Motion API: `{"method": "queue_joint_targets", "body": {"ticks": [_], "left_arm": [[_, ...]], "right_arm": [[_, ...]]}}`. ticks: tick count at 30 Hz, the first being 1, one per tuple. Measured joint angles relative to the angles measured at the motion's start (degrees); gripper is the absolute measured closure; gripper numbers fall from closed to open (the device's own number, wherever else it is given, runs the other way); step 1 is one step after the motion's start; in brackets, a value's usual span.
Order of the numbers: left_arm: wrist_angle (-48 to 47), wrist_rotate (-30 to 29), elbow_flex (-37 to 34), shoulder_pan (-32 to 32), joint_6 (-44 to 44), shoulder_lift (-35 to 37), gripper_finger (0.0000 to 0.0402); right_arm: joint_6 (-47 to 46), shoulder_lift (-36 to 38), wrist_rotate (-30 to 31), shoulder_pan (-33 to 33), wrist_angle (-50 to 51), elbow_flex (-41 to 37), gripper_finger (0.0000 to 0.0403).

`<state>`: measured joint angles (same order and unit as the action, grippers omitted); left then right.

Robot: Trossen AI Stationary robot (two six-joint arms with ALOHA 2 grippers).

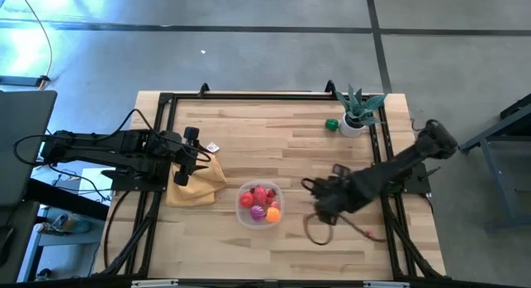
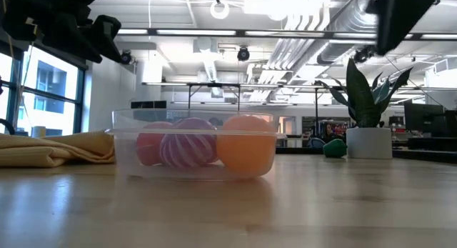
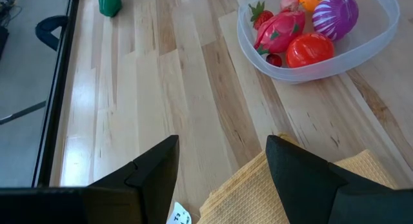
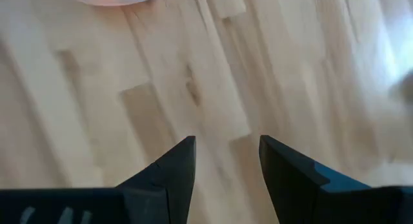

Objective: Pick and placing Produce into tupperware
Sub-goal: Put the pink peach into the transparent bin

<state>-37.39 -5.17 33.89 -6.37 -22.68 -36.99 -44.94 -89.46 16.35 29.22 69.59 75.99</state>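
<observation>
Both dark fingers fill the left wrist view, the left hand (image 3: 222,169) open and empty over the yellow cloth (image 3: 284,192). Beyond sits the tupperware (image 3: 381,37) holding produce (image 3: 303,48); one green piece (image 3: 110,3) remains near the far edge. Right wrist: the right hand (image 4: 227,162) is open over bare worktop (image 4: 97,88). The high and low views show the plant (image 1: 358,112).

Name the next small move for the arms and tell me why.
Probably swing the right gripper toward the green toy beside the potted plant. It looks like the only produce outside the clear container, and that gripper's jaws are open and empty.
</observation>
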Motion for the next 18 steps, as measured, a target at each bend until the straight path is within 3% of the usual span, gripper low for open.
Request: {"method": "queue_joint_targets", "body": {"ticks": [9, 14, 18], "left_arm": [[0.0, 0.0, 0.0, 0.0, 0.0, 0.0, 0.0181], [0.0, 0.0, 0.0, 0.0, 0.0, 0.0, 0.0181], [0.0, 0.0, 0.0, 0.0, 0.0, 0.0, 0.0181]], "right_arm": [[-43.8, 13.2, 0.0, 15.1, 0.2, -8.9, 0.024], [-67.6, 15.3, -2.5, 22.5, 0.6, -11.6, 0.024], [-81.4, 14.9, -6.7, 27.5, 0.4, -13.0, 0.024]]}}
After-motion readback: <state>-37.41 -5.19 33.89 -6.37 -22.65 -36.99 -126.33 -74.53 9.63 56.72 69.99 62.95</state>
